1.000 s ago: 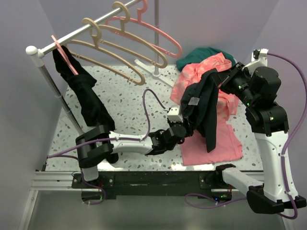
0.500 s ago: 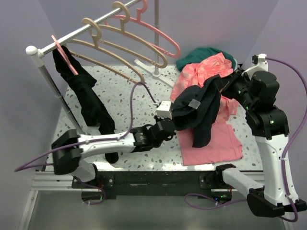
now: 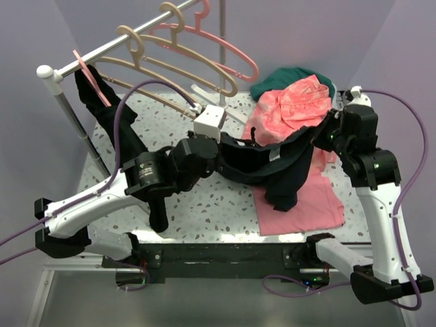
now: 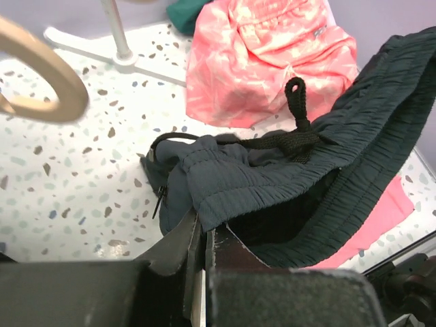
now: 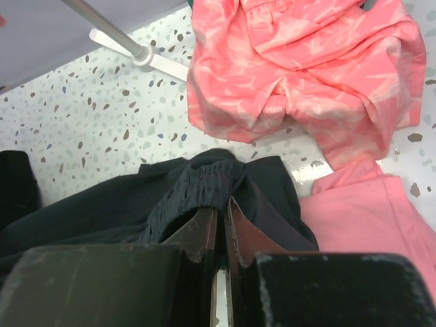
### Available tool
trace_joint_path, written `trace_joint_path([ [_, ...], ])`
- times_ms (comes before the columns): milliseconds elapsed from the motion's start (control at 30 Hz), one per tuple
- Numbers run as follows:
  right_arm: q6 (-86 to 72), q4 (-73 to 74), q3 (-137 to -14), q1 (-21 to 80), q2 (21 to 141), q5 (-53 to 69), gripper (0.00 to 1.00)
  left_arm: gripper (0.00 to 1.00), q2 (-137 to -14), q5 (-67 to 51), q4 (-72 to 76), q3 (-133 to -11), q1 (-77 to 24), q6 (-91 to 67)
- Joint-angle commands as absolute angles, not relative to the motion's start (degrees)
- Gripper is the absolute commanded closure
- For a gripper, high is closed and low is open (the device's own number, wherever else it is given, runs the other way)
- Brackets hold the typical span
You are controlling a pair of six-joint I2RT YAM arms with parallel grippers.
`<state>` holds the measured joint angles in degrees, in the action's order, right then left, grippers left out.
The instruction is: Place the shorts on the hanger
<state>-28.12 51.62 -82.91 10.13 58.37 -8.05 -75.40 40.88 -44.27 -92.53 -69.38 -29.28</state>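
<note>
The dark navy shorts hang stretched above the table between my two grippers, one leg drooping over the pink cloth. My left gripper is shut on the left end of the ribbed waistband, where a drawstring loop shows. My right gripper is shut on the waistband's other end. The beige hanger hangs on the rail at the back left, its lower tip just behind my left wrist; a curved piece of it appears in the left wrist view.
A patterned pink garment and a teal cloth lie at the back right. A plain pink cloth lies under the shorts. A long black garment hangs on a pink hanger from the rail. The stand's post rises at the back.
My left gripper has shut on the shorts' waistband and risen back and to the left. The shorts, which hung from the right gripper, are now stretched wide between both grippers.
</note>
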Motion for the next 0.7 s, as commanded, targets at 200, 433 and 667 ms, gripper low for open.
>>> trace_joint_path([
  [200,-25.40,57.66,-97.06,10.20,63.55,-8.88,0.91,1.00,-84.29,41.31,-60.12,-115.50,-69.08,-22.85],
  [433,-26.63,50.90,-73.33,10.20,58.19,-7.56,0.84,1.00,-78.14,34.56,-47.56,-88.82,-68.29,-26.53],
  [667,-28.57,42.45,-56.26,10.20,58.18,-0.28,0.51,1.00,-79.89,27.61,-32.73,-66.11,-67.33,-31.37],
])
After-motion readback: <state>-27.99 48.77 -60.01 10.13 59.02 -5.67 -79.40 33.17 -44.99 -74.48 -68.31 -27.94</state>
